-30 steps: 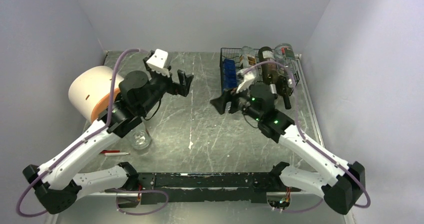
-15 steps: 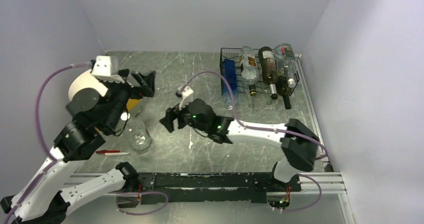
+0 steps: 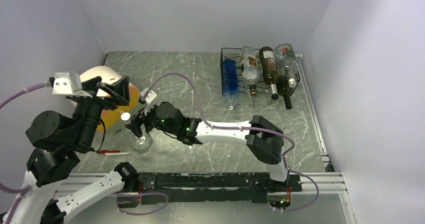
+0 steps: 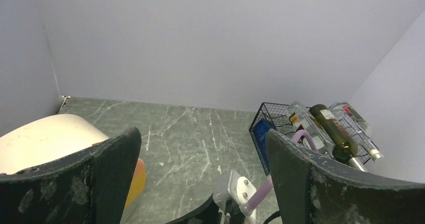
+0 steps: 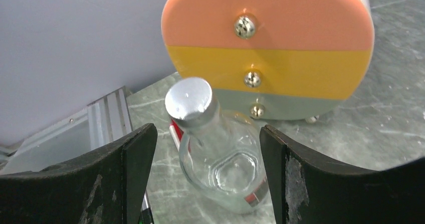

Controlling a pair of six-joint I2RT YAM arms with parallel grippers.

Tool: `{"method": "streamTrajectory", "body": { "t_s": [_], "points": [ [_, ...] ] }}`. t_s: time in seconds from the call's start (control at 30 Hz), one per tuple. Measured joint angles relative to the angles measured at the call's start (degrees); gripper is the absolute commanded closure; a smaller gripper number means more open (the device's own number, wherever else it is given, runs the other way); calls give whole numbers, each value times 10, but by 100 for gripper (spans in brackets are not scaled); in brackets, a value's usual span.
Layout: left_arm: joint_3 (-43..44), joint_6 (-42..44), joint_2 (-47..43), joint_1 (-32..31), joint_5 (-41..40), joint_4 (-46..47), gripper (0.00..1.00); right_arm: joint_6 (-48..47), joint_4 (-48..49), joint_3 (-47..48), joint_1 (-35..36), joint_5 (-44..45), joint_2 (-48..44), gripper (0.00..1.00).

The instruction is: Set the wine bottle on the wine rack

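We find the right gripper swung from the wine rack to the clear bottle, fingers spread; grasp pending.

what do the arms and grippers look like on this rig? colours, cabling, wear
Both arms have white links, black joints and looping purple cables. The left arm carries a white box at the wrist; the right arm shows green lights near its wrist. The left gripper and right gripper have broad black fingers, scuffed grey.

Top cam overhead; L wrist toward rack
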Motion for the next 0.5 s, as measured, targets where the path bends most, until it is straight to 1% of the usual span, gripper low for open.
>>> {"method": "streamTrajectory", "body": {
  "t_s": [0.1,0.23,0.4,0.5],
  "points": [
    [0,5,-9,0,-2,0,2,-10,-4,36,1,-11,25,26],
    [0,12,-16,0,-2,-2,2,-19,-8,75,3,-17,56,36],
    [-1,16,-24,0,8,-8,2,-40,-29,100,7,-12,83,56],
    [-1,15,-25,0,12,-13,2,-61,-33,103,12,-4,88,76]
  ]
}}
